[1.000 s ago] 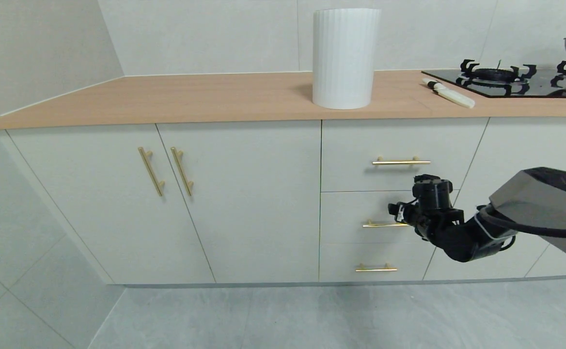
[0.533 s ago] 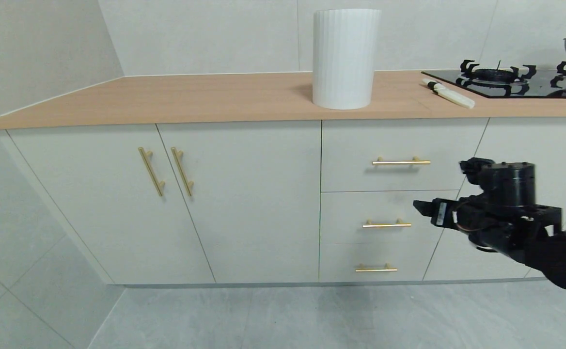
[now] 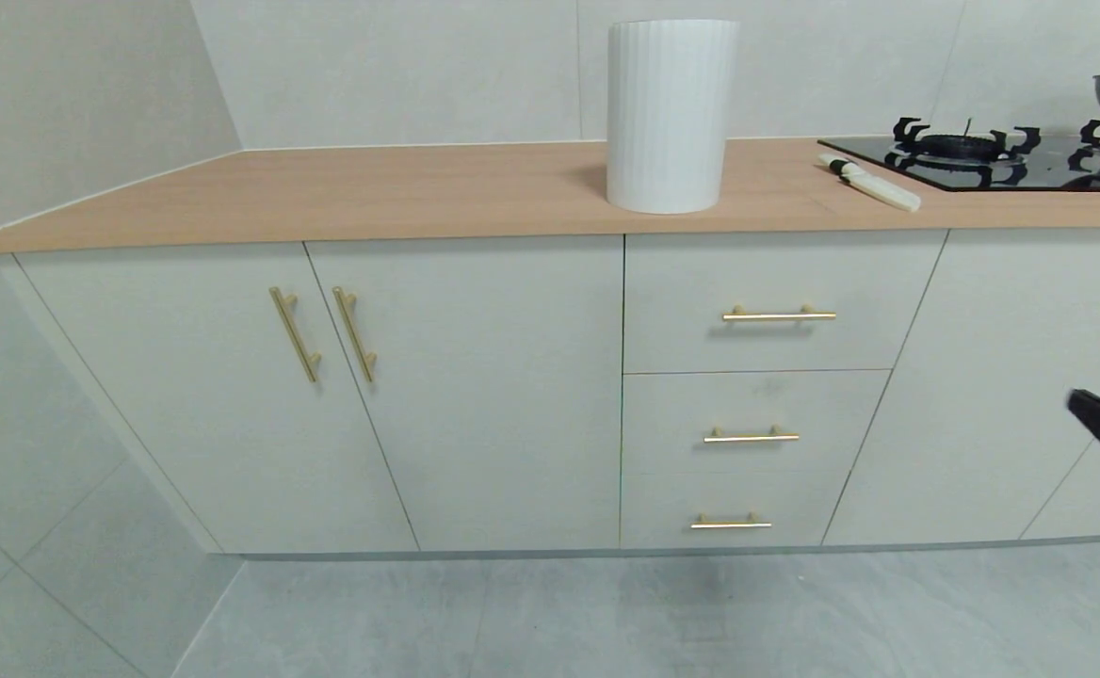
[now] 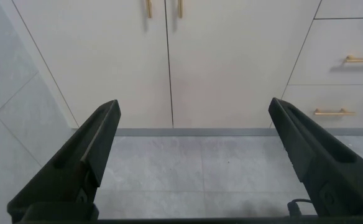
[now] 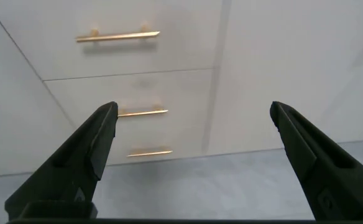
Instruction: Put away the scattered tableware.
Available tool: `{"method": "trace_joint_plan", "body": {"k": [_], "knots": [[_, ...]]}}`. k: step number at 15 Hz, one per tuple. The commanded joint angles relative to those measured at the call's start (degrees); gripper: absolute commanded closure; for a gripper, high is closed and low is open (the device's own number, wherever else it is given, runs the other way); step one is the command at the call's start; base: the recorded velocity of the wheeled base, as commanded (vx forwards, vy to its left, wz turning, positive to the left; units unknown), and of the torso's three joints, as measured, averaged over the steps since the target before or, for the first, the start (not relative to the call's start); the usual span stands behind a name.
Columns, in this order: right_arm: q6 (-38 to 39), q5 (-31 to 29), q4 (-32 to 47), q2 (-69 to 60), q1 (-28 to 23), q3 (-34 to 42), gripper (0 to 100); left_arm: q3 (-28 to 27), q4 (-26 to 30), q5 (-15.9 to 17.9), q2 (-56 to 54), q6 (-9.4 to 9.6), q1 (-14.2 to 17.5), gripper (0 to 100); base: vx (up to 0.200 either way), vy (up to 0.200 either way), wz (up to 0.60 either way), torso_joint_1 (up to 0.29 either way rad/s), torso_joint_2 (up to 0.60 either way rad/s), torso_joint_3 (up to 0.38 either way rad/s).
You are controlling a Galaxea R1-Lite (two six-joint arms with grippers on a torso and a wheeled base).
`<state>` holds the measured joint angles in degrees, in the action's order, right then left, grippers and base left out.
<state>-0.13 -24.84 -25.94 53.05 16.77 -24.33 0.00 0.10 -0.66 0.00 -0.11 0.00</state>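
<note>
Nearest, the left gripper: fingers spread wide, nothing between them, hanging low over the floor in front of the double doors. The right gripper is equally released and empty at the head view's right edge. It faces the drawer stack, all three shut, but is drawing back and up, away from them. Cabinet fronts flush, only the handles stand proud.

Farther, upper right: the white utensil lies flat on the countertop, near the front edge, just beside the hob. The ribbed canister stands upright, top centre, possibly its home.
</note>
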Motion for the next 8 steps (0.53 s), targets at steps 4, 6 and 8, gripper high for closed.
{"method": "trace_joint_plan", "body": {"k": [4, 6, 8], "knots": [[-10.3, 0.9, 27.2, -42.2, -11.3, 2.1, 0, 0.0, 0.0, 0.0, 0.0, 0.02, 0.0, 0, 0.0, 0.0, 0.0, 0.0, 0.0, 0.0], [-10.9, 0.9, 31.9, -48.2, -14.0, 2.4, 0, 0.0, 0.0, 0.0, 0.0, -0.07, 0.0, 0, 0.0, 0.0, 0.0, 0.0, 0.0, 0.0], [-10.9, 1.4, 35.4, -52.2, -16.4, 2.9, 0, 0.0, 0.0, 0.0, 0.0, -0.07, 0.0, 0, 0.0, 0.0, 0.0, 0.0, 0.0, 0.0]]}}
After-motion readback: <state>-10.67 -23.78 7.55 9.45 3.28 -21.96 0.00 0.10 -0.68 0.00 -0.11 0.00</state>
